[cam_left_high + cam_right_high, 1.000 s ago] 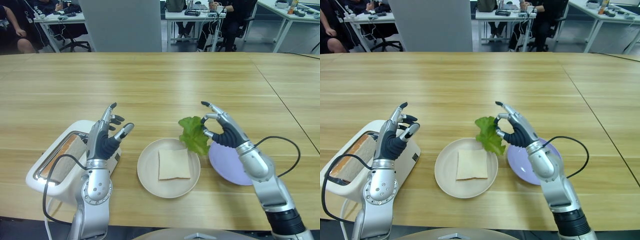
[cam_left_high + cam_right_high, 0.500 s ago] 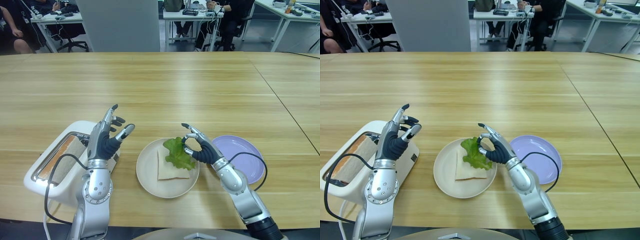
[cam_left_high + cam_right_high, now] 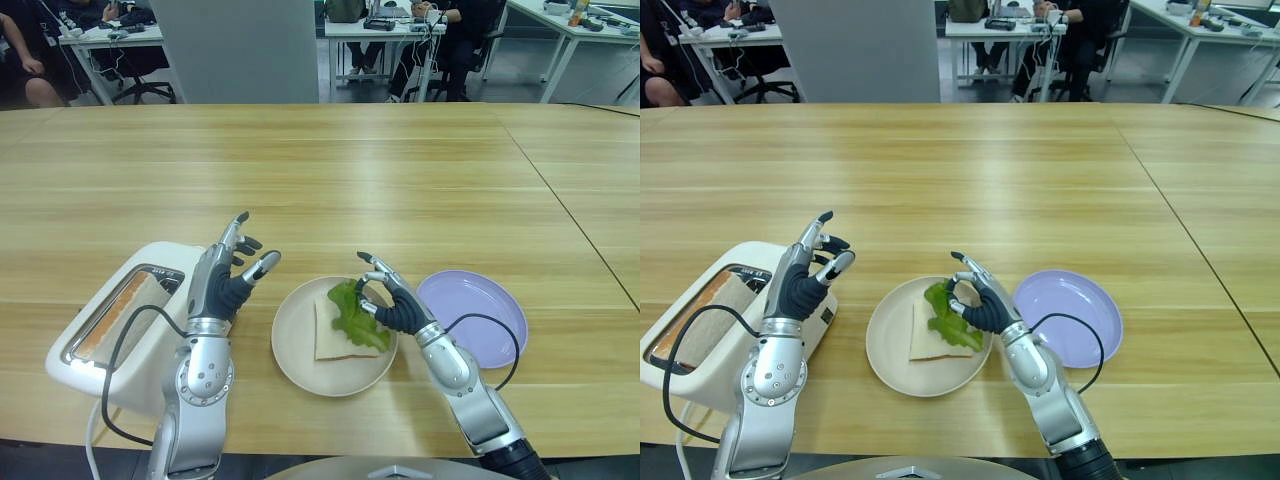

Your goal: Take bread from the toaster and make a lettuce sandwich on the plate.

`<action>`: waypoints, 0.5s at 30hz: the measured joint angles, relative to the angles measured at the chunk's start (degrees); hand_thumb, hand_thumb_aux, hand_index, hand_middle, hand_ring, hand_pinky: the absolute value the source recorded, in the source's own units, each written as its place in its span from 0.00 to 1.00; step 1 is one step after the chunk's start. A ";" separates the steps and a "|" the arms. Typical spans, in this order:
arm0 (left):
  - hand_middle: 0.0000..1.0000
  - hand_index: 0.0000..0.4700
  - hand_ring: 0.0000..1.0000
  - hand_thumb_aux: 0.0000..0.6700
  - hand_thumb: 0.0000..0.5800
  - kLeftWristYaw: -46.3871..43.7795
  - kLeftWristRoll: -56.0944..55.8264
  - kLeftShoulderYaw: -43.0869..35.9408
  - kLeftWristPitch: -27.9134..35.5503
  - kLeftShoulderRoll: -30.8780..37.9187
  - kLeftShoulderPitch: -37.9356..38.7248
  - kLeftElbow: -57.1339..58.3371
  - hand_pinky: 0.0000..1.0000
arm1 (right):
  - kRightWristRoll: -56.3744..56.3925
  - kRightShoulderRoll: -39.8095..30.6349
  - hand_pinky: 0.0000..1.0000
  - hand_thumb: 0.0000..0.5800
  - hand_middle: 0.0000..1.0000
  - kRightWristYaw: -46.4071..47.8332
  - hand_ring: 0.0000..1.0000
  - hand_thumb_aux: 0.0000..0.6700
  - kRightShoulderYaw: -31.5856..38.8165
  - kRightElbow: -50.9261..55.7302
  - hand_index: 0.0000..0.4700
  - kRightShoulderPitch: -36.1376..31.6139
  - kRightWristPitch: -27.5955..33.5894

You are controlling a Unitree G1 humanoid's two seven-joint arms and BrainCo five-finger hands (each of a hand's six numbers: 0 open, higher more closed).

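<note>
We see the right hand [image 3: 398, 308] pinching the lettuce [image 3: 350, 318] over the bread [image 3: 333, 346], the left hand [image 3: 225, 287] open and empty.

From where I stand, the left forearm [image 3: 201, 375] rises almost straight up from the near edge. The left hand [image 3: 226, 287] is held aloft at its top, dark palm turned toward the middle. Its fingers [image 3: 262, 266] are spread and only lightly bent, with nothing between them. The right forearm [image 3: 462, 388] comes in low from the near right and slants away and to the left. The right hand [image 3: 397, 303] sits low at its end, thumb and forefinger closed in a small ring, pinching the edge of a lettuce leaf [image 3: 351, 319]. Its other fingers fan out above the pinch. The two hands are well apart.
</note>
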 measured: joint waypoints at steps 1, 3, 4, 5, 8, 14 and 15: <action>0.41 0.00 0.41 0.00 0.00 0.00 0.00 -0.03 0.00 -0.01 -0.01 0.13 0.41 | 0.00 0.44 0.00 1.00 0.00 0.20 0.00 1.00 0.20 -2.05 0.98 0.04 0.39; 0.41 0.00 0.41 0.00 0.00 0.02 0.00 -0.15 0.00 -0.03 -0.01 0.38 0.41 | 0.00 1.10 0.00 1.00 0.00 0.90 0.00 1.00 0.89 -5.76 0.98 0.00 1.19; 0.41 0.00 0.41 0.00 0.00 0.02 0.00 -0.24 0.00 -0.07 -0.01 0.40 0.41 | -0.01 1.31 0.00 1.00 0.00 1.31 0.00 1.00 0.93 -6.88 0.98 -0.05 1.64; 0.40 0.00 0.40 0.00 0.00 0.04 0.01 -0.32 0.00 -0.10 0.01 0.40 0.40 | 0.01 1.46 0.00 1.00 0.00 1.62 0.00 1.00 0.91 -7.82 0.98 -0.24 2.31; 0.41 0.00 0.41 0.00 0.00 0.04 0.06 -0.49 0.00 -0.13 0.02 0.41 0.41 | 0.80 2.05 0.00 1.00 0.00 2.33 0.00 1.00 0.69 -7.98 0.98 -1.00 3.78; 0.41 0.00 0.41 0.00 0.00 0.01 0.29 -1.15 -0.02 -0.08 -0.24 0.92 0.41 | 3.03 2.62 0.00 1.00 0.00 1.88 0.00 1.00 0.10 -1.09 0.98 -1.43 3.74; 0.41 0.00 0.41 0.00 0.00 0.01 0.29 -1.15 -0.01 -0.08 -0.27 0.92 0.41 | 3.00 2.58 0.00 1.00 0.00 1.62 0.00 1.00 0.12 -0.12 0.98 -1.41 3.51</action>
